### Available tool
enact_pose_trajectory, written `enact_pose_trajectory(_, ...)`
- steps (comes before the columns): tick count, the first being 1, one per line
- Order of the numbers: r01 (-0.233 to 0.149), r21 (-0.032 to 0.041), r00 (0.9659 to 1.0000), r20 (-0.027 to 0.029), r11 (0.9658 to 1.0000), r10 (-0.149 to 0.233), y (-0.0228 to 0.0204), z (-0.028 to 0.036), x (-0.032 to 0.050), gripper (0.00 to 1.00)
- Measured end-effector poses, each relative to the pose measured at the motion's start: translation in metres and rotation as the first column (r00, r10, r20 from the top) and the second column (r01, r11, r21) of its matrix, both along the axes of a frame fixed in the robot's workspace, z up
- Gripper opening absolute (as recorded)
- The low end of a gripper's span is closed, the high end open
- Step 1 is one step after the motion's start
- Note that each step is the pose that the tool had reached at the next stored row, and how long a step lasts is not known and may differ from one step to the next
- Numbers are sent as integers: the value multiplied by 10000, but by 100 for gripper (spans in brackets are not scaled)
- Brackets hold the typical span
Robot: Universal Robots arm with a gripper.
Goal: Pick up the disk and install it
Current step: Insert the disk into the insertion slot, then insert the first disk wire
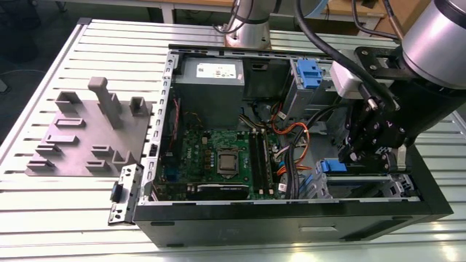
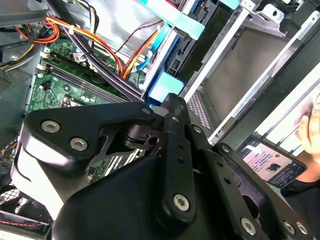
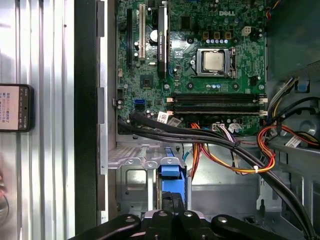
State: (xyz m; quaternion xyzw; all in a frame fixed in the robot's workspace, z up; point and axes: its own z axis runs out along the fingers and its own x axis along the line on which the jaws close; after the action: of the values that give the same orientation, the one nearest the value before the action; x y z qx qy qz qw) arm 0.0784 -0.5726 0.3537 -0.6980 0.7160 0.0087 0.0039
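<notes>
The exterior view looks steeply down from above and in front of the open computer case (image 1: 291, 213), taking in the whole case and the slatted surface (image 1: 43, 213) around it. Both wrist views sit close inside the case. The first wrist view faces straight down on the motherboard (image 3: 200, 60); the second wrist view looks obliquely past the hand (image 2: 170, 107), sharing the motherboard (image 2: 60, 90) and orange cables (image 2: 90, 37).

Arm (image 1: 444, 38): silver-grey cylindrical housing, black cables routed alongside. Gripper (image 1: 375, 139): black angular linkage plates fastened with silver round-head screws; white block mounted above.
</notes>
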Motion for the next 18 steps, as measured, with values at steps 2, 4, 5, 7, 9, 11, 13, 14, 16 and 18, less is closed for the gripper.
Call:
enact_pose_trajectory(2,0,2,10000,0,10000,0,0,-4,0,11)
enact_pose_trajectory(4,0,2,10000,0,10000,0,0,-6,0,11)
enact_pose_trajectory(5,0,2,10000,0,10000,0,0,-6,0,11)
enact_pose_trajectory(7,0,2,10000,0,10000,0,0,-6,0,11)
enact_pose_trajectory(9,0,2,10000,0,10000,0,0,-6,0,11)
enact_pose_trajectory(11,0,3,10000,0,10000,0,0,-7,0,11)
enact_pose_trajectory(13,1,3,10000,0,10000,-1,0,-7,0,11)
enact_pose_trajectory(14,1,3,10000,0,10000,-1,0,-7,1,11)
enact_pose_trajectory(16,0,5,10000,1,10000,0,-1,-9,33,11)
enact_pose_trajectory(18,0,2,10000,0,10000,0,0,-8,94,11)
